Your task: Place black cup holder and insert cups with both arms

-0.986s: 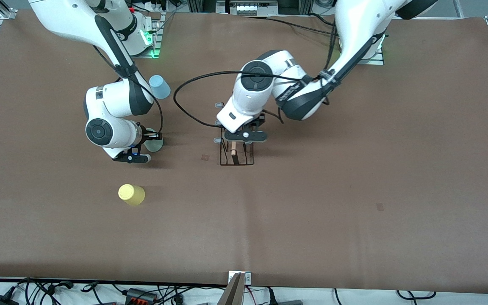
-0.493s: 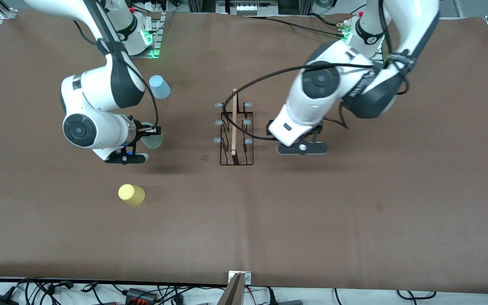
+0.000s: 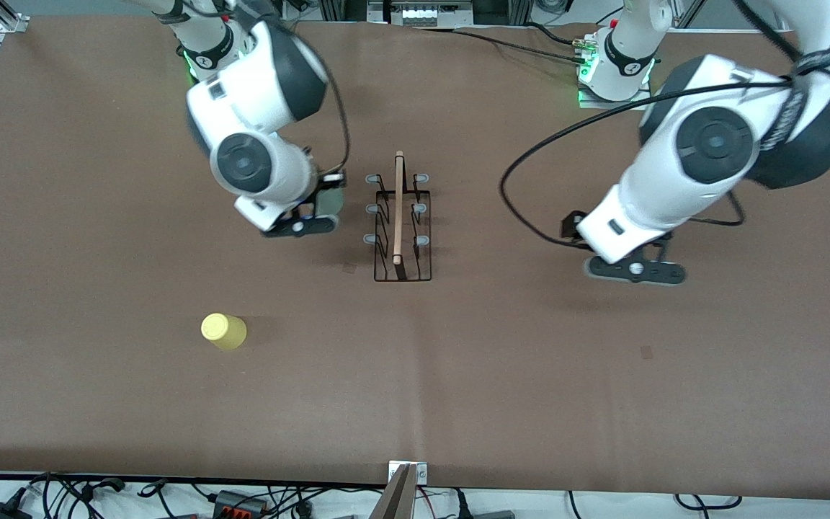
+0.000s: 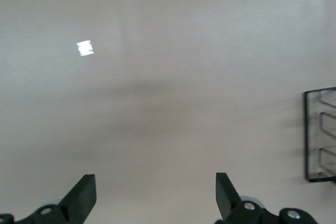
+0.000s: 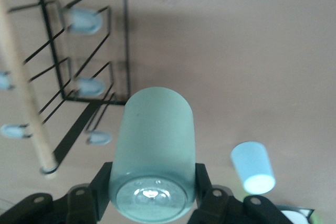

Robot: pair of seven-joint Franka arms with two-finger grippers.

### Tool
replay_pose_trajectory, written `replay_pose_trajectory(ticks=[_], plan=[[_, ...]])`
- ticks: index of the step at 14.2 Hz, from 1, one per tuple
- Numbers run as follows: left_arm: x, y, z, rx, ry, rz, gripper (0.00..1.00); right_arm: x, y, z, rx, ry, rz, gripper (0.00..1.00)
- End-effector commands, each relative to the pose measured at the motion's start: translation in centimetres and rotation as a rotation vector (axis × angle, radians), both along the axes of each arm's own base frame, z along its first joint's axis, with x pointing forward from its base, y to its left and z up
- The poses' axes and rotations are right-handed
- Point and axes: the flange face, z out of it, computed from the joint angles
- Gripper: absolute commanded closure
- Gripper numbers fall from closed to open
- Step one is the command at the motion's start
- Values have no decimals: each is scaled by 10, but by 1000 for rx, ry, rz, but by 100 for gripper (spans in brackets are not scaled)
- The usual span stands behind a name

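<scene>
The black cup holder (image 3: 402,216) stands upright mid-table, with its wooden bar on top and its pale pegs bare; it also shows in the right wrist view (image 5: 68,66). My right gripper (image 3: 318,203) is shut on the mint green cup (image 5: 155,140) and holds it in the air beside the holder, toward the right arm's end. The light blue cup (image 5: 253,167) stands on the table; in the front view the right arm hides it. The yellow cup (image 3: 223,331) stands nearer the camera. My left gripper (image 4: 155,198) is open and empty over bare table, toward the left arm's end.
The brown table mat (image 3: 530,396) is flat. A small mark (image 3: 646,352) lies on it near the left gripper. Cables and power strips (image 3: 242,499) run along the table's front edge. One edge of the holder shows in the left wrist view (image 4: 320,135).
My right arm has lifted the mint green cup and carried it toward the holder. My left arm has let go of the holder and drawn away toward its own end, rising.
</scene>
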Motion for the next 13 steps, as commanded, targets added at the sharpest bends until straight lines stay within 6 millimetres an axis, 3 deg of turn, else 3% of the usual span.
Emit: replay_pose_trajectory(ticks=[1, 3, 5, 9, 13], plan=[[-24, 66, 35, 20, -31, 21, 0, -15, 25, 3, -3, -11, -11, 74], [-26, 106, 58, 19, -70, 98, 0, -20, 33, -1, 6, -8, -4, 74], [-36, 129, 64, -21, -58, 142, 0, -24, 41, -6, 10, -9, -4, 74], [-75, 132, 60, -16, -88, 148, 0, -28, 47, -19, -1, 9, 3, 74], [-73, 135, 59, -17, -84, 159, 0, -30, 52, -20, 5, 11, -7, 74]])
